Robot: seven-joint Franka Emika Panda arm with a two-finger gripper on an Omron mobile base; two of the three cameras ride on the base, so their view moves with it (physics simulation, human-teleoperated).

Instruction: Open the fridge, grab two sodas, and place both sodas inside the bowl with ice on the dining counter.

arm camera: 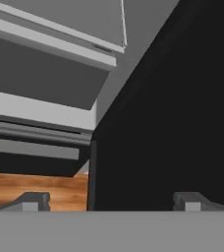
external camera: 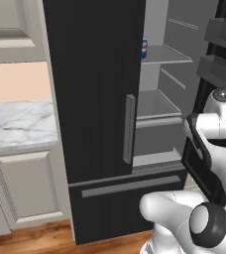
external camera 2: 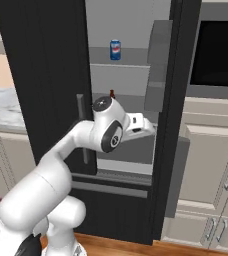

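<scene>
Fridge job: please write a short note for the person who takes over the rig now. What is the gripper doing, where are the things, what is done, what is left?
Gripper: open, empty, beside the inner face of the open right door, low at the fridge.
Tall black French-door fridge: right door swung open, left door shut, lower drawer shut.
Small blue soda can with red-and-white logo: upright on an upper grey shelf.
Small dark cola bottle: its top shows on a lower shelf, just behind the arm.
Done: fridge opened.
Left: grasp each soda and carry both to the bowl on the dining counter.
</scene>
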